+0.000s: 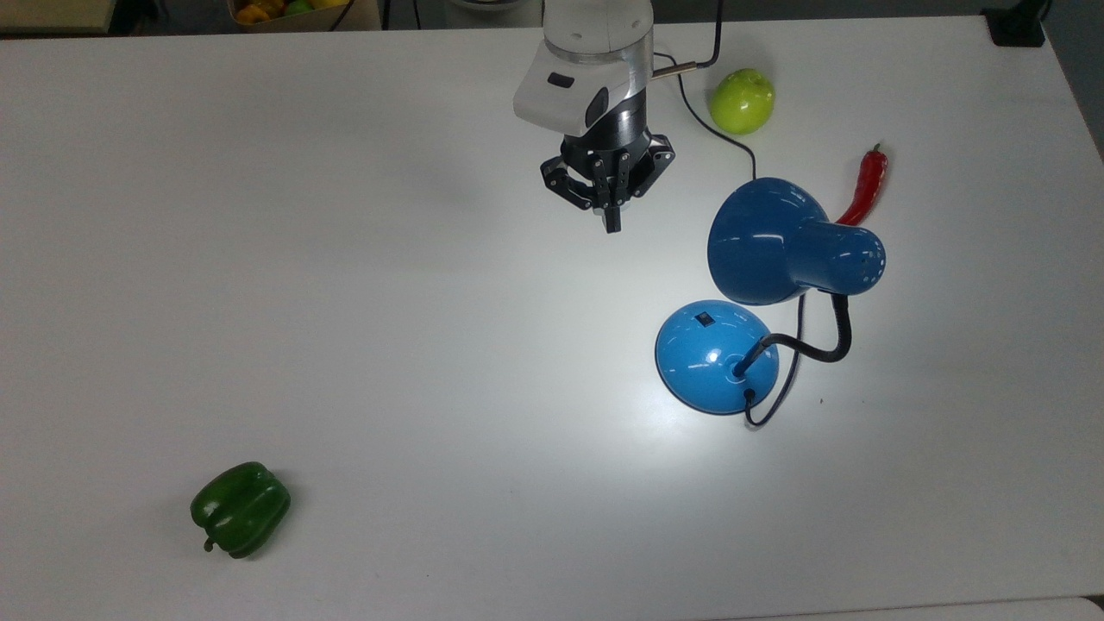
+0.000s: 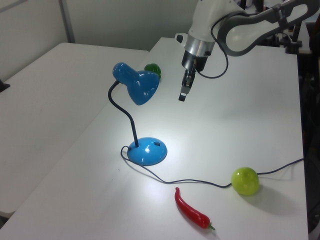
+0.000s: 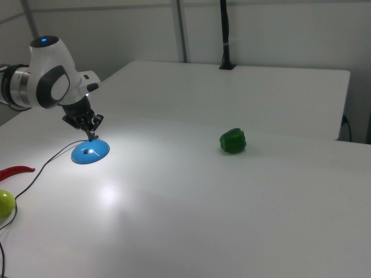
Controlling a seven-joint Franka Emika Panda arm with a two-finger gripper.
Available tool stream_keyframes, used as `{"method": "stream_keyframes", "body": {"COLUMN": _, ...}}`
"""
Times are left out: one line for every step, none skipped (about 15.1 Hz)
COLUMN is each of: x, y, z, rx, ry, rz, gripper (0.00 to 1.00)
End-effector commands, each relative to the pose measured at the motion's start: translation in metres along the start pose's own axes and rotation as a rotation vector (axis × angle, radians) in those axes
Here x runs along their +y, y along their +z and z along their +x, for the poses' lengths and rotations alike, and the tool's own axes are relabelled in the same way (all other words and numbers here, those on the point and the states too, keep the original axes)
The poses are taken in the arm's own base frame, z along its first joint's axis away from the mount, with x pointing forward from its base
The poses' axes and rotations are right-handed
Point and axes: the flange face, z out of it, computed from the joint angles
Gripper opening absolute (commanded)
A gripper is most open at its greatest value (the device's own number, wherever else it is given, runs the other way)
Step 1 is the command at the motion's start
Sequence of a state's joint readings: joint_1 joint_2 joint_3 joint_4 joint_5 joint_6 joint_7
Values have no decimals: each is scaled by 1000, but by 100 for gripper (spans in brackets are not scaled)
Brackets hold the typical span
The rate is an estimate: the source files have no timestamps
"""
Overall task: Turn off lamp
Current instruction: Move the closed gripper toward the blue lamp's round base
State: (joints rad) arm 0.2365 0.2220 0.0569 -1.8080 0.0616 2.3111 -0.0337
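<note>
The blue lamp stands at the top view's right, lit, with a bright patch on the white table [image 1: 388, 302] around it. Its round base [image 1: 716, 358] carries a small black switch [image 1: 705, 318]. A black gooseneck [image 1: 832, 341] rises to the bell shade [image 1: 776, 241]. My gripper [image 1: 612, 226] hangs above the table up and to the left of the base, apart from the lamp, fingers shut on nothing. In the left view the gripper [image 2: 183, 95] is beyond the base [image 2: 147, 151] and right of the shade [image 2: 139, 85]. In the right view the gripper [image 3: 93, 137] is just above the base [image 3: 90, 152].
The lamp's dark cord [image 1: 690, 103] runs past a green apple [image 1: 742, 101] toward the table's far edge. A red chili [image 1: 865, 185] lies behind the shade. A green bell pepper [image 1: 240, 509] sits far off at the top view's lower left.
</note>
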Motion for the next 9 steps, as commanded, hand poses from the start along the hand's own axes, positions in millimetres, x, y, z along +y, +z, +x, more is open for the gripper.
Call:
{"method": "stream_keyframes", "body": {"x": -19, "y": 17, "z": 6, "rx": 57, "ry": -20, "rz": 24, "gripper": 0}}
{"method": "stream_keyframes", "body": {"x": -24, "y": 23, "z": 7, "rx": 73, "ry": -26, "rz": 28, "gripper": 0}}
{"method": "stream_keyframes", "body": {"x": -25, "y": 31, "z": 7, "rx": 85, "ry": -27, "rz": 30, "gripper": 0}}
{"method": "stream_keyframes", "body": {"x": -30, "y": 37, "z": 9, "rx": 103, "ry": -33, "rz": 34, "gripper": 0}}
{"method": "stream_keyframes", "body": {"x": -38, "y": 42, "z": 9, "rx": 119, "ry": -43, "rz": 41, "gripper": 0}}
{"method": "stream_keyframes", "body": {"x": -42, "y": 47, "z": 9, "rx": 130, "ry": -47, "rz": 43, "gripper": 0}}
{"method": "stream_keyframes", "body": {"x": -45, "y": 54, "z": 9, "rx": 134, "ry": -52, "rz": 44, "gripper": 0}}
{"method": "stream_keyframes", "body": {"x": -54, "y": 59, "z": 8, "rx": 138, "ry": -64, "rz": 50, "gripper": 0}}
{"method": "stream_keyframes", "body": {"x": -61, "y": 64, "z": 8, "rx": 141, "ry": -73, "rz": 54, "gripper": 0}}
